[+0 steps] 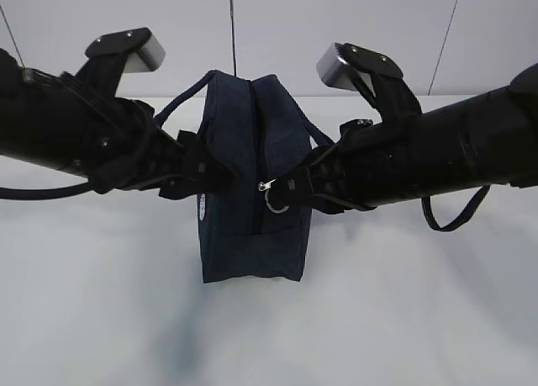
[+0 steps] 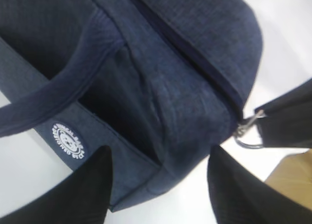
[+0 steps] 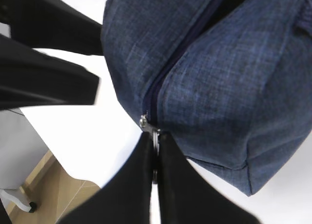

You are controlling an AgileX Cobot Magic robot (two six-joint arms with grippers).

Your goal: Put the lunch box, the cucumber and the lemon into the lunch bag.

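Right pincer (image 3: 155,155): two flat matte-black fingers pressed together on the metal ring pull (image 3: 155,136) at the end of the zipper, bottom centre of the right wrist frame; in the exterior frame it meets the bag at centre right.
Left pincer (image 2: 158,185): spread, with its two black wedge-shaped fingers at the lower left and lower right of the left wrist frame, nothing between them but the bag's end panel beyond; whether the fingers touch the fabric cannot be told.
Lunch bag (image 1: 252,176): dark navy woven fabric with a fine grainy weave, boxy with a rounded top, hanging upright above the white table (image 1: 101,319) in the middle of the exterior frame, between the two arms.
Zipper (image 3: 183,53): dark tape running along the top ridge and down the near end, closed along the stretch that shows.
Handles (image 2: 48,94): flat navy webbing loops, one curving across the left of the left wrist frame.
Logo (image 2: 68,141): small round white printed patch on the bag's side, lower left of the left wrist frame.
Table: smooth, plain white, matte.
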